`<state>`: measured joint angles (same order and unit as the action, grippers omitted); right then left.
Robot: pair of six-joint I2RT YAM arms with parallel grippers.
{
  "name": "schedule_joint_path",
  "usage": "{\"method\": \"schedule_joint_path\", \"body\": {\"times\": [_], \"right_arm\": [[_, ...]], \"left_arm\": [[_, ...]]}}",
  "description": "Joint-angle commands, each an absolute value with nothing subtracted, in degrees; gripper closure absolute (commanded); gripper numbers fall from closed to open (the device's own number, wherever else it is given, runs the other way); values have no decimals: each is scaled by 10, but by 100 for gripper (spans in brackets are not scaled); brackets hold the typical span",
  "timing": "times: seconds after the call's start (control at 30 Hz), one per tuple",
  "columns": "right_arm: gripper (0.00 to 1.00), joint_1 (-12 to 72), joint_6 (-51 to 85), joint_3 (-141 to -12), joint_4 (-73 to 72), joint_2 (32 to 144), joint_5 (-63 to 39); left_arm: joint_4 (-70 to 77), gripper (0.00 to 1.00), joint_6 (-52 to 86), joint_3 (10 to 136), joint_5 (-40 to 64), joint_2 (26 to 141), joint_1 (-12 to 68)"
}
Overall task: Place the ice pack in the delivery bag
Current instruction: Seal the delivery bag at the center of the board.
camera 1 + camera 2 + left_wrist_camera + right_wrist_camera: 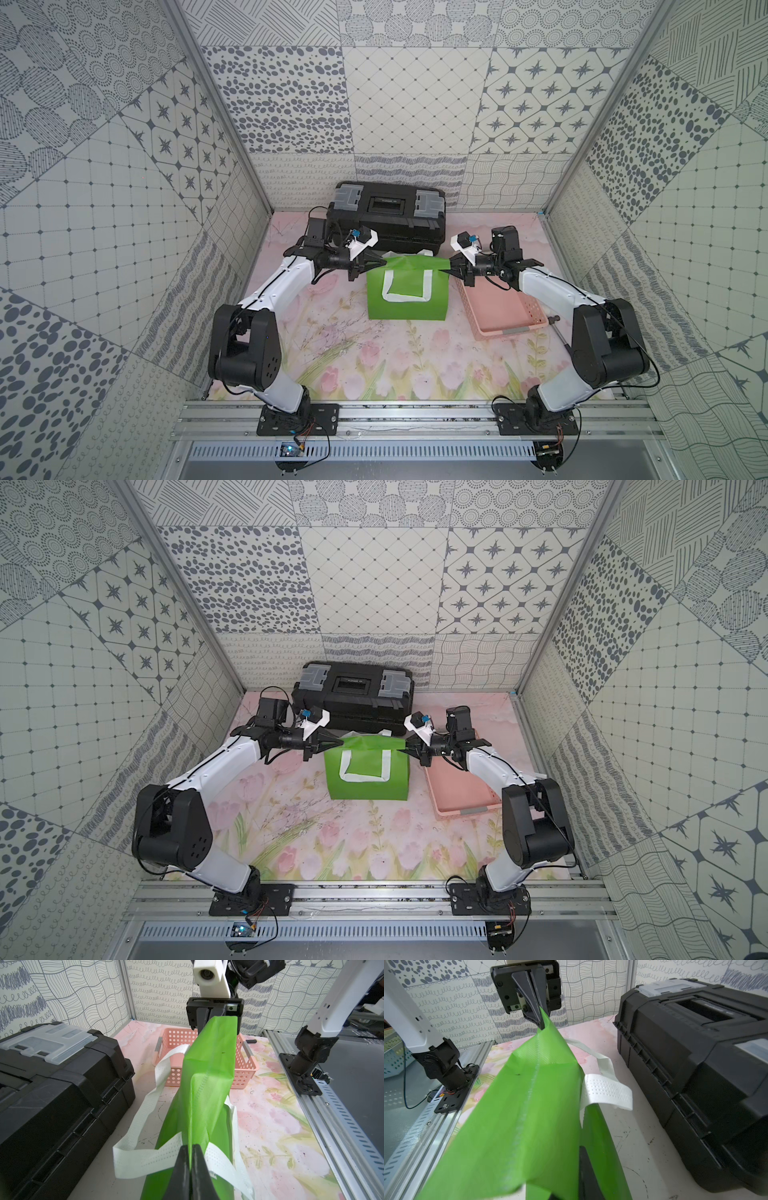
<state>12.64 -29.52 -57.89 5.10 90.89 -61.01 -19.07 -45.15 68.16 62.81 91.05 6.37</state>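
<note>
Both arms reached fwd, elbows bent, wrists turned inward, facing each other. L gripper (380, 262) was clamped on one end of bag (409, 309) top edge; R gripper (449, 270) was pinched tight on opp. end.

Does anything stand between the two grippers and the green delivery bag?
Nothing visible does. The left gripper and the right gripper are each shut on an upper corner of the delivery bag. Its mouth looks pulled flat between them.

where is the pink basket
In a top view the pink basket sits on the robot's right, beside the green delivery bag, partly under the right arm.
</note>
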Motion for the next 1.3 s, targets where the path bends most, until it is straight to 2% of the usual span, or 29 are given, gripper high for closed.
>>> {"method": "schedule_joint_path", "body": {"times": [0.0, 0.13, 0.37, 0.4, 0.53, 0.67, 0.73, 0.87, 1.0, 1.27], "right_arm": [[100, 88, -272, -566, 31, 900, -590], [100, 87, -249, -568, 23, 915, -606], [100, 108, -281, -575, 38, 899, -563], [100, 113, -288, -573, 40, 895, -554], [100, 126, -294, -574, 34, 882, -539], [100, 129, -295, -574, 32, 870, -533], [100, 129, -298, -575, 32, 867, -532], [100, 132, -302, -576, 33, 867, -531], [100, 134, -305, -578, 34, 867, -531], [100, 134, -310, -578, 42, 863, -526]], "left_arm": [[-242, 100, -475, 652, 632, 878, 37], [-226, 100, -477, 625, 627, 857, 33], [-191, 100, -459, 610, 616, 841, 34], [-192, 94, -451, 614, 615, 839, 35], [-249, 60, -419, 664, 581, 824, 52], [-311, 34, -391, 688, 514, 778, 74], [-328, 28, -378, 699, 451, 757, 92], [-386, 26, -334, 789, 334, 772, 140], [-390, 25, -291, 875, 284, 834, 181], [-431, 27, -273, 1056, 341, 1027, 212]]}}
